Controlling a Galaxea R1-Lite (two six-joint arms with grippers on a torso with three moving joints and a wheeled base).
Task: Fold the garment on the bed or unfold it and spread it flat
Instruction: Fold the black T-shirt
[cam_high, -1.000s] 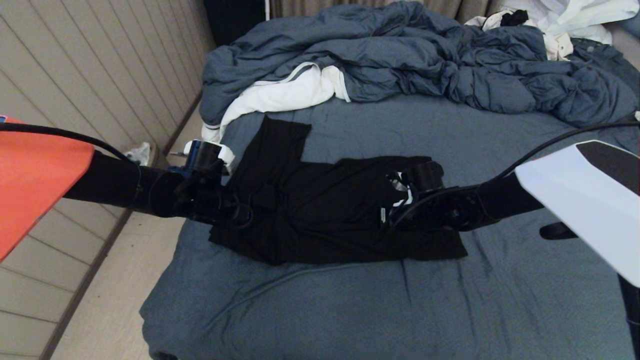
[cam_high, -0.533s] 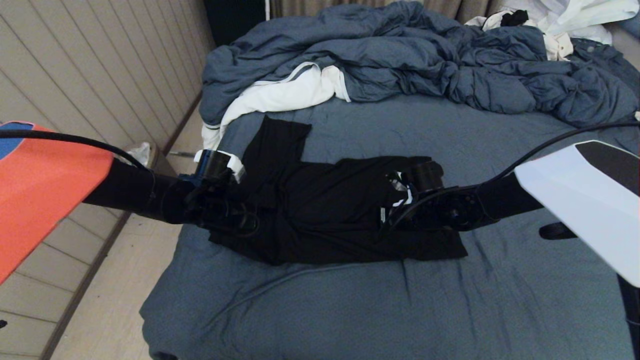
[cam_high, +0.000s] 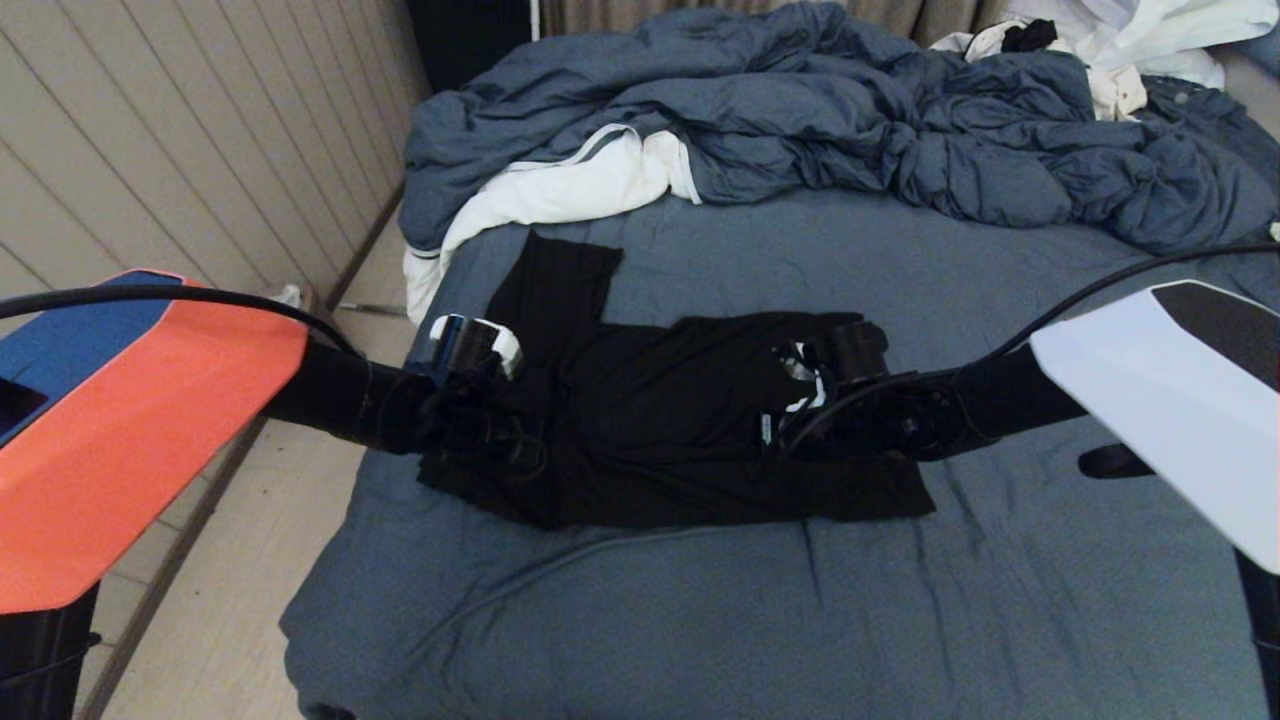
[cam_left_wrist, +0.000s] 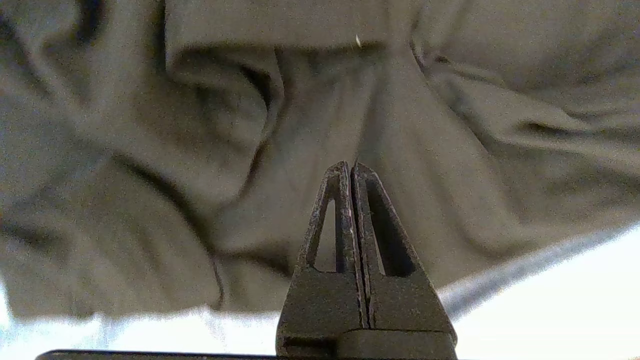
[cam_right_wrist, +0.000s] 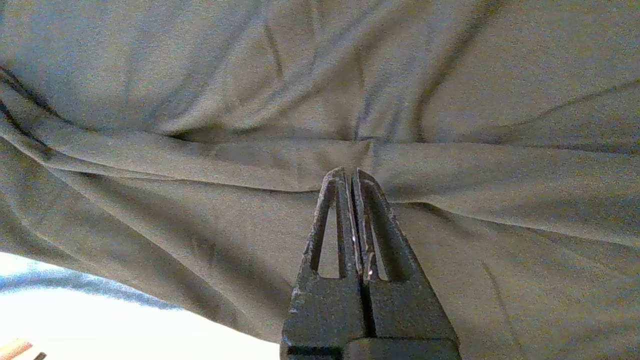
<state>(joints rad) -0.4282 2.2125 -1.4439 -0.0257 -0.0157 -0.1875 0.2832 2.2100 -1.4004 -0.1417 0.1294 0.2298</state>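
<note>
Slate-blue bed, black T-shirt bunched mid-bed. I've got left gripper shut over its left edge, right gripper shut over its right fold. I'd grip, then lift both evenly, keeping the cloth taut.

Open sheet of the bed lies bare in front of the T-shirt and again beyond it, up to the bunched duvet that blocks the far side. A white cloth crowds the far left corner. Both arms cross the middle, left gripper and right gripper low on the shirt.
</note>
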